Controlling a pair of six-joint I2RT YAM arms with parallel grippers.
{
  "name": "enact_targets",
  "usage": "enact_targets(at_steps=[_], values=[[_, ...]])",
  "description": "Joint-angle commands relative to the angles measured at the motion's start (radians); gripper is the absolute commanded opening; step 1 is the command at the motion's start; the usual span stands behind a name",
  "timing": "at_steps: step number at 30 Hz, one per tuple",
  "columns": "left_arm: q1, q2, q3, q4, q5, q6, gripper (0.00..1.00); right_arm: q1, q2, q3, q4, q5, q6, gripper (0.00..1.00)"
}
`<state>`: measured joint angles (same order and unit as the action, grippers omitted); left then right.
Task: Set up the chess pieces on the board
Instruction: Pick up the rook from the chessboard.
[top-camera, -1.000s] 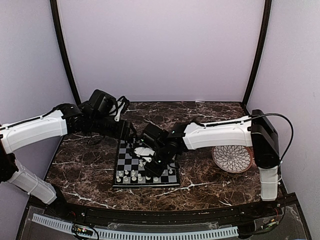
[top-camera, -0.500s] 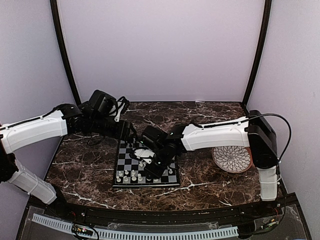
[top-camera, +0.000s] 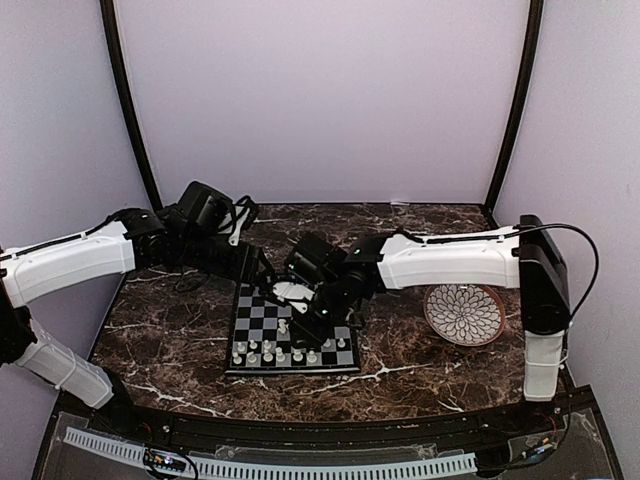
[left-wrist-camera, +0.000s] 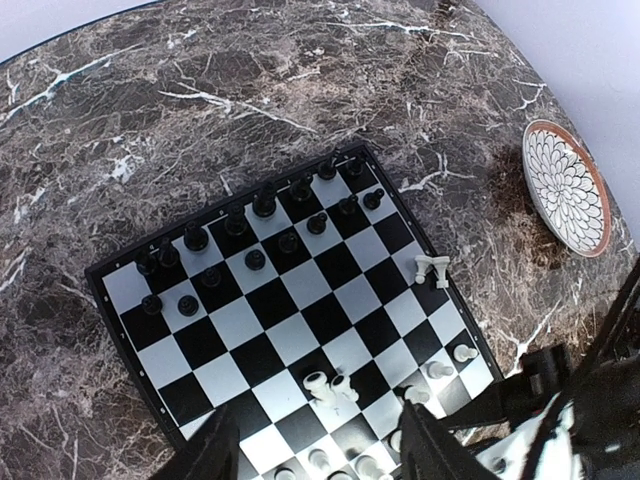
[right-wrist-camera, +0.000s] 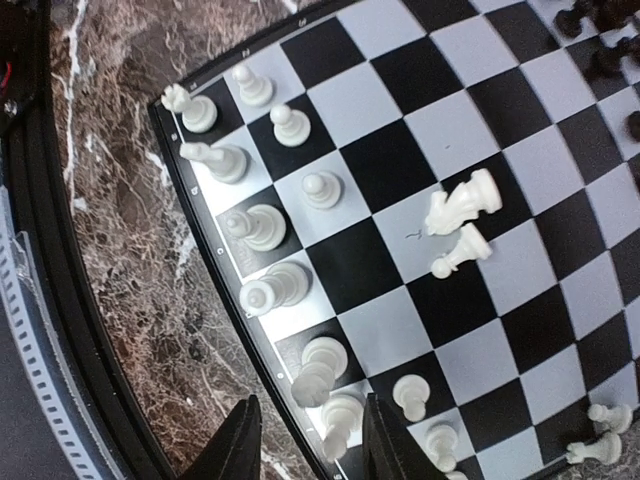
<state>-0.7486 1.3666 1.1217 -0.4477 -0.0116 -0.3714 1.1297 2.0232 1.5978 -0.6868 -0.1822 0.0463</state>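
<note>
Quick status from my end. The board (left-wrist-camera: 305, 285) sits around the middle of the marble table (top-camera: 170, 340), a bit toward the near edge, where both grippers can get at it. Black chessmen (left-wrist-camera: 264, 203) fill the two rows along the board's far edge. That side looks done to me, though a few sit off-centre on their squares. White chessmen (right-wrist-camera: 255, 225) line the near edge: the back row is mostly filled, but the pawn row in front has gaps.

Right gripper (right-wrist-camera: 308, 420) is down low over those near-edge white rows, jaws apart and nothing pinched between them. A tall white piece (right-wrist-camera: 318, 368) is on the board just beyond the fingertips and stands upright. My guess is the gripper is there to sort out that row.

Left gripper (left-wrist-camera: 316, 415) hangs higher, over the board's far left corner, jaws spread wide and holding nothing. I reckon it's parked there to be out of the other one's way while its camera takes in most of the board.

Leftovers: two white pieces (right-wrist-camera: 462, 205) lie on their sides mid-board, close together, and another pair (left-wrist-camera: 430, 268) is tipped over at the board's right edge. I'd say those are meant for the pawn gaps and the empty back-row squares. Being flat and tiny, they'll be fiddly to grab. The patterned plate (left-wrist-camera: 568, 190) sits well off toward the table's right edge, so I doubt it's involved.
</note>
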Motion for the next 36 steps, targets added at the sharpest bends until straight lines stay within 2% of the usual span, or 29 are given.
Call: enact_targets(at_steps=[1,8,13,21,29,36], values=[[0.005,-0.005,-0.03,-0.051,0.066,0.017,0.54,-0.061,-0.157,-0.014,0.046,-0.01,0.048,0.37],[0.005,0.054,-0.028,-0.132,0.098,0.036,0.49,-0.191,-0.281,-0.194,0.127,0.054,0.183,0.34],[0.005,0.082,-0.013,-0.115,0.131,0.01,0.49,-0.255,-0.265,-0.241,0.103,0.111,0.229,0.31],[0.005,0.178,0.08,-0.137,0.191,-0.011,0.48,-0.26,-0.165,-0.208,0.038,0.154,0.254,0.32],[0.005,0.189,0.104,-0.138,0.203,-0.024,0.48,-0.26,-0.074,-0.151,-0.002,0.163,0.305,0.39],[0.005,0.194,0.11,-0.149,0.207,-0.018,0.48,-0.261,-0.016,-0.1,-0.005,0.172,0.32,0.41]])
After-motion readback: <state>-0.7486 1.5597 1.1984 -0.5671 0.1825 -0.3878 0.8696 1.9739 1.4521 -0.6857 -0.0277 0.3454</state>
